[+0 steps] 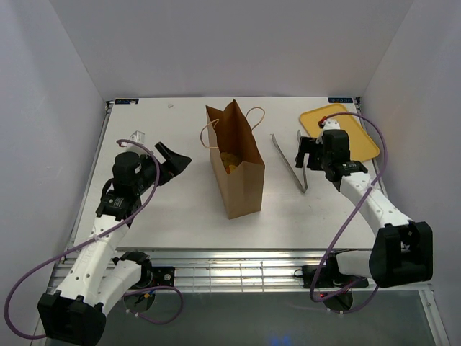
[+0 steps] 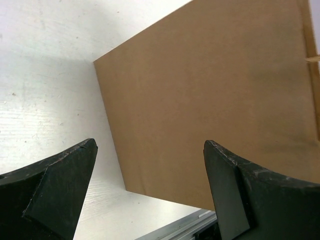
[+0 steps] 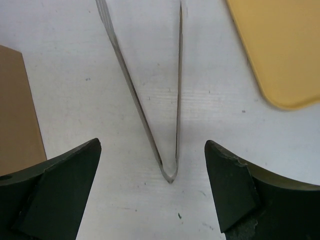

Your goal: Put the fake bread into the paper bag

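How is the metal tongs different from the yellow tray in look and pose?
The metal tongs are thin, silvery and V-shaped; the yellow tray is broad, flat and opaque yellow. The tongs lie between the paper bag and the tray, which sits at the far right corner. Both lie on the table.

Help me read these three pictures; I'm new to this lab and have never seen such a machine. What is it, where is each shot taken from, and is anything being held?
These are two white robot arms bolted at the near edge of a table. The wide picture looks down from above and behind them. The other two come from cameras on each wrist; the dark shapes at the bottom are that arm's own fingers.

On the table stands a brown paper bag, with something yellowish inside that looks like the fake bread. To its right lie metal tongs and a yellow tray with nothing visible on it.

The left gripper faces the bag's side; the right gripper hovers over the tongs. Both are open and hold nothing.
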### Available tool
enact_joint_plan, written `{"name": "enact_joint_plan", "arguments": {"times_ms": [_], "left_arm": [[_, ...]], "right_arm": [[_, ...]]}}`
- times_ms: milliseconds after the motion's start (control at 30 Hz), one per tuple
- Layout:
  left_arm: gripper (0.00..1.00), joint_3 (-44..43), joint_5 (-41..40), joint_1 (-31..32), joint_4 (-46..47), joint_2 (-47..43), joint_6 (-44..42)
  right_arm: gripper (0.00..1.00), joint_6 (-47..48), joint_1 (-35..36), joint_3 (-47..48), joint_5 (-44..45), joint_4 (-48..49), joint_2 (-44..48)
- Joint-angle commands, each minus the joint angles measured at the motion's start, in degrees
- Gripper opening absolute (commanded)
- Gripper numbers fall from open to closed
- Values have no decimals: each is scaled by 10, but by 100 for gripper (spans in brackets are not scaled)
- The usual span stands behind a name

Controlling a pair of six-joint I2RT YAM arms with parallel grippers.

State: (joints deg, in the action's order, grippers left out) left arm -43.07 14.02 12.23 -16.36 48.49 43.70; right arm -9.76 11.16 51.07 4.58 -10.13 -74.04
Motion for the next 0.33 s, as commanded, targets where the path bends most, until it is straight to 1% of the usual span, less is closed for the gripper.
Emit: {"name": "enact_joint_plan", "arguments": {"times_ms": [0, 133, 233, 267, 300], "left_arm": [[98, 28, -37, 3, 19, -17, 45], [98, 65, -33, 3, 36, -38, 81], [98, 97, -18, 3, 58, -49, 109], [98, 108, -5, 3, 72, -52, 117], [98, 137, 13, 3, 89, -59, 128]], "right_arm": [[90, -42, -2, -37, 27, -59, 42], [90, -63, -2, -81, 31, -82, 107], [90, -67, -2, -132, -1, -85, 157], [90, -69, -2, -145, -26, -84, 170], [90, -68, -2, -169, -53, -79, 183]]}}
